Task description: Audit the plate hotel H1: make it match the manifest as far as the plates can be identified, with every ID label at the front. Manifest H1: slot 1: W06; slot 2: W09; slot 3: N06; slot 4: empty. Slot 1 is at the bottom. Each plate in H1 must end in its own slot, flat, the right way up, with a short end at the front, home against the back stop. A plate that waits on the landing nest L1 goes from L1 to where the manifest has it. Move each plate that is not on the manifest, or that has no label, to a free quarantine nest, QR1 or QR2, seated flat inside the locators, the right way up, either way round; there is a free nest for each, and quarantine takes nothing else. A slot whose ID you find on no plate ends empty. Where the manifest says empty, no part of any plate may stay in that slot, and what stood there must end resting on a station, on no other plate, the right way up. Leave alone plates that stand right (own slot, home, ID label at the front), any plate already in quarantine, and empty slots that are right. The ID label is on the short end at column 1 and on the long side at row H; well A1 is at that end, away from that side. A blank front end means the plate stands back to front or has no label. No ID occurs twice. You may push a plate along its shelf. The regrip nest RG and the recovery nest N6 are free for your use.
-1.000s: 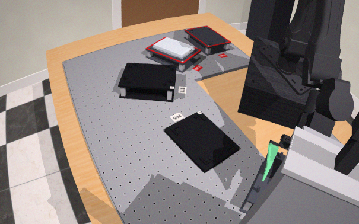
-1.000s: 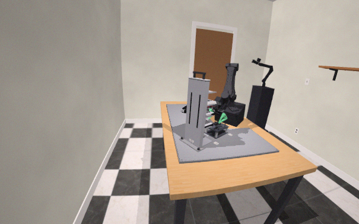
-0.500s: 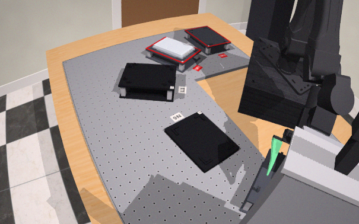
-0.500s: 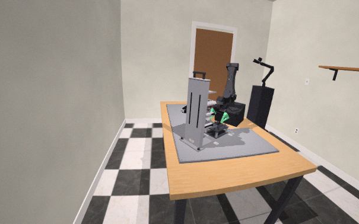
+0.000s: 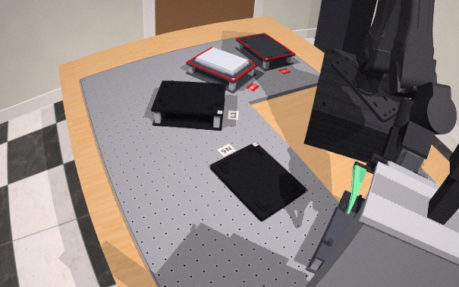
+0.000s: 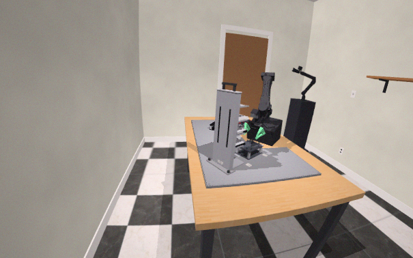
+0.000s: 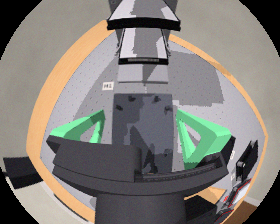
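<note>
The grey plate hotel H1 (image 6: 226,131) stands at the mat's near left, seen from its side; light plate edges (image 6: 243,119) show on its shelves, and I can read no labels. In the wrist view the hotel's open front (image 7: 144,30) lies ahead, with shelves one above the other. My gripper (image 6: 254,131) hovers in front of the hotel above a small dark nest (image 6: 251,149). Its green fingers stand wide apart with nothing between them (image 7: 143,123). One finger (image 5: 355,186) shows beside the hotel's top (image 5: 410,212). A white plate (image 5: 221,61) sits in one red-edged quarantine nest.
The second red-edged quarantine nest (image 5: 265,46) is bare black. The raised black L1 nest (image 5: 188,98) and the flat black N6 nest (image 5: 258,180) hold no plate. The arm's black base block (image 5: 350,102) stands to the right. A dark pedestal with a camera arm (image 6: 299,121) stands behind.
</note>
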Available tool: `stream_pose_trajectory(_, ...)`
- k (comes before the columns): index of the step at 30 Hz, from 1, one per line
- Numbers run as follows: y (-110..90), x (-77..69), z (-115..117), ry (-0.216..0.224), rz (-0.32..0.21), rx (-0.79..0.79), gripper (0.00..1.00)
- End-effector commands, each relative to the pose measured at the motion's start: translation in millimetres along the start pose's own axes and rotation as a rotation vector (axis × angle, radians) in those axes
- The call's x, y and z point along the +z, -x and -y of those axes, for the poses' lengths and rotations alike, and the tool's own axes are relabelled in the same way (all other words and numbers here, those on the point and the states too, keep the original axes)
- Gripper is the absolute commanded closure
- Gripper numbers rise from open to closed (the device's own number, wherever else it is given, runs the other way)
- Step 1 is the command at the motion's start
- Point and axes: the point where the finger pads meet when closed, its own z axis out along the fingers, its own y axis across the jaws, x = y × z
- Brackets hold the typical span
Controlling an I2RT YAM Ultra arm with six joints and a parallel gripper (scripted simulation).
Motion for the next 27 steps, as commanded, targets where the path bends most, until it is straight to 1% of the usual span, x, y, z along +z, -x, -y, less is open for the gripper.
stream_pose_trajectory(1, -6, -8.8, 4, -0.015, -0.011, -0.001, 0.0)
stream_pose_trajectory(6, -6, -16.9, 4, -0.015, -0.011, -0.002, 0.0)
stream_pose_trajectory(8, -6, -16.9, 4, -0.015, -0.011, -0.002, 0.0)
stream_pose_trajectory(9, 3, -17.7, 3, -0.015, 0.007, 0.009, 0.0)
stream_pose_trajectory(11, -7, -21.7, 4, -0.015, -0.011, -0.002, 0.0)
stream_pose_trajectory(18, -5, -33.0, 3, -0.014, -0.006, 0.0, 0.0)
stream_pose_trajectory(21, -8, -37.9, 4, -0.015, -0.011, -0.002, 0.0)
stream_pose_trajectory(23, -5, -41.2, 3, -0.014, -0.006, 0.0, 0.0)
stream_pose_trajectory(25, -5, -41.2, 3, -0.014, -0.006, 0.0, 0.0)
stream_pose_trajectory(27, -8, -44.4, 4, -0.015, -0.011, -0.002, 0.0)
